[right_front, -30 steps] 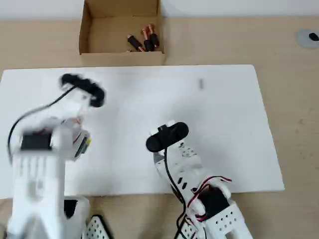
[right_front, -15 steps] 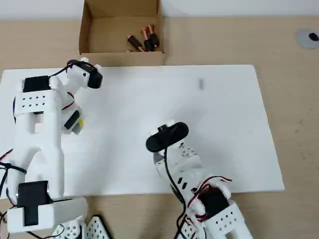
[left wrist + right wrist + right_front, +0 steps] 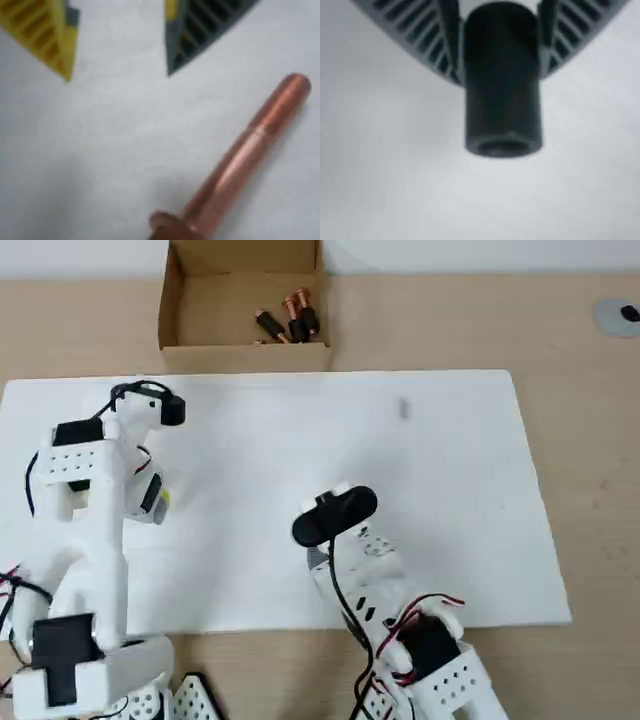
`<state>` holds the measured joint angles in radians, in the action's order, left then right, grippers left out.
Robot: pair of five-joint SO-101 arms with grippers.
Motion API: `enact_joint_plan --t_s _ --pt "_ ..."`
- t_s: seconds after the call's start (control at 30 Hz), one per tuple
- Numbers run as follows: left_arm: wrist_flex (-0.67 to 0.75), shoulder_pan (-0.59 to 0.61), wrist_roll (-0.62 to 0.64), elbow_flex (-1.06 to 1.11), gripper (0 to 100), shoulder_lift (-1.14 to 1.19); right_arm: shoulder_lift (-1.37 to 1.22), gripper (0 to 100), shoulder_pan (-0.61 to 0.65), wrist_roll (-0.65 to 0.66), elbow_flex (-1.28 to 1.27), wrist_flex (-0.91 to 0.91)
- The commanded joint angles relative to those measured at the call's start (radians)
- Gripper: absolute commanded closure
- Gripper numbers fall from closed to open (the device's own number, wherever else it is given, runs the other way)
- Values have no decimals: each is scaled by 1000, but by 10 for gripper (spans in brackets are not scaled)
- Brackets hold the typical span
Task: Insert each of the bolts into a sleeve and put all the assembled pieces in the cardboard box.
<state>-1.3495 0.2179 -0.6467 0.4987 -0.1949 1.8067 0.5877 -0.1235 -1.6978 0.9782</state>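
Left gripper (image 3: 119, 75) released, fingers spread over the white rectangular mat (image 3: 450, 490) at left, slim copper metal bolt (image 3: 240, 165) lying just beside. Right gripper (image 3: 501, 75) clenched on short black cylindrical sleeve (image 3: 503, 120), mid-mat. Assembled copper-and-black pieces (image 3: 290, 320) inside far brown cardboard box (image 3: 172, 310).

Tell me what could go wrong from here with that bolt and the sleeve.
1. The open left gripper hangs over the mat with the bolt lying off to one side of its fingertips, not between them; closing here would likely miss it or set it rolling.
2. The right gripper holds the sleeve by one end, its open end sticking out; pushing the bolt in could tilt it.
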Motion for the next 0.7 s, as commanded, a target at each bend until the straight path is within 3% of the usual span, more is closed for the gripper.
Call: enact_joint_plan --t_s 0.0,0.13,0.27,0.47,0.67 --pt "9 8 6 11 864 -117 48 988 15 -6 5 2" --pt "11 5 5 52 864 -206 51 987 22 11 5 -12" --pt "58 9 -9 133 864 -263 51 988 28 222 7 0" --pt "267 75 -219 276 862 -266 51 988 27 278 7 -15" --pt "313 115 -442 255 864 -263 51 988 27 279 7 -15"
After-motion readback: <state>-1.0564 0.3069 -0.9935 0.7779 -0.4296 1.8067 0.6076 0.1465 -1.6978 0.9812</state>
